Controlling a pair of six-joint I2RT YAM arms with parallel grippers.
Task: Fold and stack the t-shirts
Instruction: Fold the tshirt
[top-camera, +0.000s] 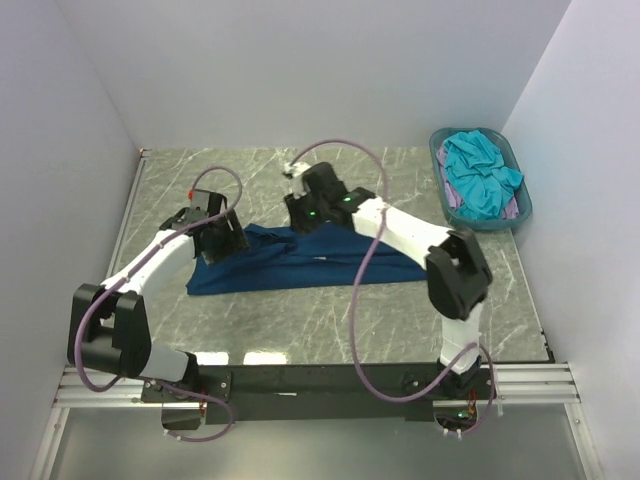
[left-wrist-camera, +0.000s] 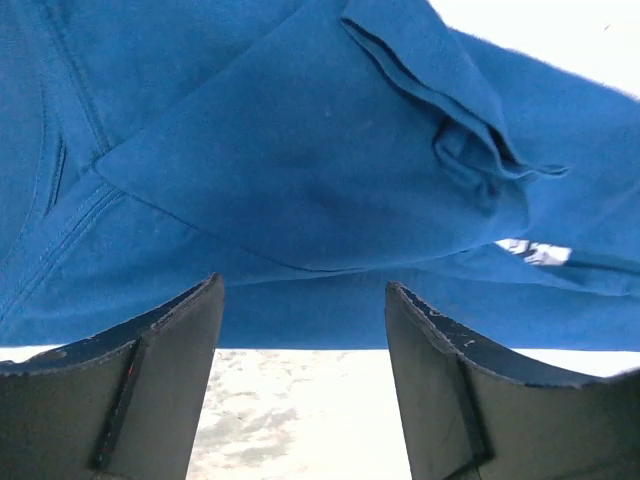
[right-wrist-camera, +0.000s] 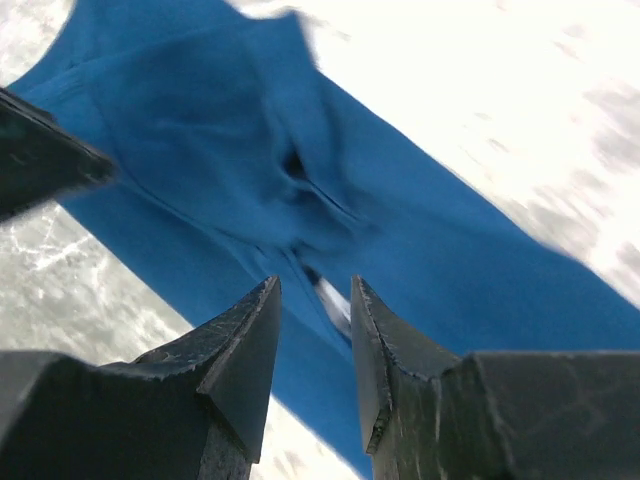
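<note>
A dark navy t-shirt (top-camera: 300, 262) lies in a long folded strip across the middle of the table. My left gripper (top-camera: 222, 240) hovers over its left end, open, with the near edge of the navy cloth (left-wrist-camera: 300, 150) showing between the fingers. At the strip's far edge near the middle, my right gripper (top-camera: 303, 215) stands open with a narrow gap (right-wrist-camera: 315, 285) above the navy cloth (right-wrist-camera: 420, 260), holding nothing. A turquoise t-shirt (top-camera: 480, 175) lies crumpled on a pale lilac one (top-camera: 455, 207) in the basket.
The teal plastic basket (top-camera: 437, 150) stands at the back right corner of the marble-patterned table (top-camera: 300, 320). White walls close in the left, back and right sides. Purple cables loop over both arms.
</note>
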